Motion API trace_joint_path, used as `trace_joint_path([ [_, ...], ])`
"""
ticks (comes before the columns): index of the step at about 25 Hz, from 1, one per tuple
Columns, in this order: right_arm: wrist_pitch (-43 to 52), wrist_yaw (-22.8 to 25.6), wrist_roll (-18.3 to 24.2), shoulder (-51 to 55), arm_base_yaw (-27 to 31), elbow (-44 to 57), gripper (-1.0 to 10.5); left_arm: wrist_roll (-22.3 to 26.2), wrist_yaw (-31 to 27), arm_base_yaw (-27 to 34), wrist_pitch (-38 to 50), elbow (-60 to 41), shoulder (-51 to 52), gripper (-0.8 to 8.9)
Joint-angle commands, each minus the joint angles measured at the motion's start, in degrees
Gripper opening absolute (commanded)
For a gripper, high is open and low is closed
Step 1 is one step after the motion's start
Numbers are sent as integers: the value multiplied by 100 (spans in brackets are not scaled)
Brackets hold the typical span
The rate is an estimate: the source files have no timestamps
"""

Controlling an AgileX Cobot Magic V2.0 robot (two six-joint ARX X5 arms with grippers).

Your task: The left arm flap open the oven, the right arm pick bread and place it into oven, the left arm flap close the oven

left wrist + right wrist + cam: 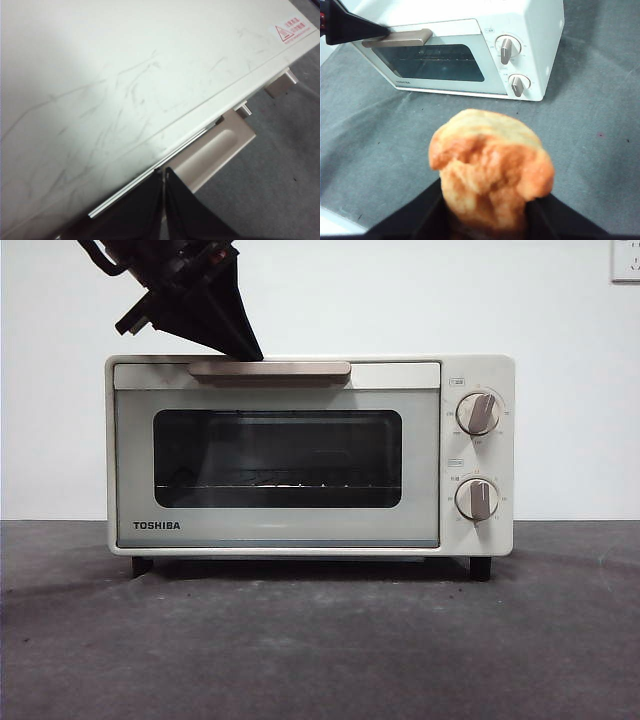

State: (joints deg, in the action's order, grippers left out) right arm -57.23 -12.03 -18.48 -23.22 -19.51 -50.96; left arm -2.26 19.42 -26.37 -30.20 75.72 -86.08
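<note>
Only blurrily, bread (490, 170) gripped in right hand (492, 210); left hand (164, 200) closed, tips at oven (300, 455) handle (270, 368).

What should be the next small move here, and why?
Probably the left gripper, shut at the handle, should pull the oven door down: the door looks closed, and the right gripper already holds the bread in front.

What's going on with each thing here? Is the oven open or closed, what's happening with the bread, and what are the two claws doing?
oven: door closed, nothing visible on the wire rack.
handle: left gripper's tip is at it, at the door's top edge.
bread: held above the table, in front of the oven.
left gripper: fingers together, at the handle.
right gripper: fingers shut on the bread.
knobs: both pointers roughly upright.
</note>
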Motion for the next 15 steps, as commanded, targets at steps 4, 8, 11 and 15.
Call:
trace_joint_path([
  [4,61,-13,-63,-11,-24,-39,158,114,-33,-61,-181,127,-184,10],
  [8,63,2,-63,-11,-24,-39,158,350,-50,-149,-503,127,-184,10],
  [11,63,2,-63,-11,-24,-39,158,507,-195,-223,-815,125,-184,10],
  [15,63,2,-63,-11,-24,-39,158,612,-299,-352,-1139,101,-184,10],
])
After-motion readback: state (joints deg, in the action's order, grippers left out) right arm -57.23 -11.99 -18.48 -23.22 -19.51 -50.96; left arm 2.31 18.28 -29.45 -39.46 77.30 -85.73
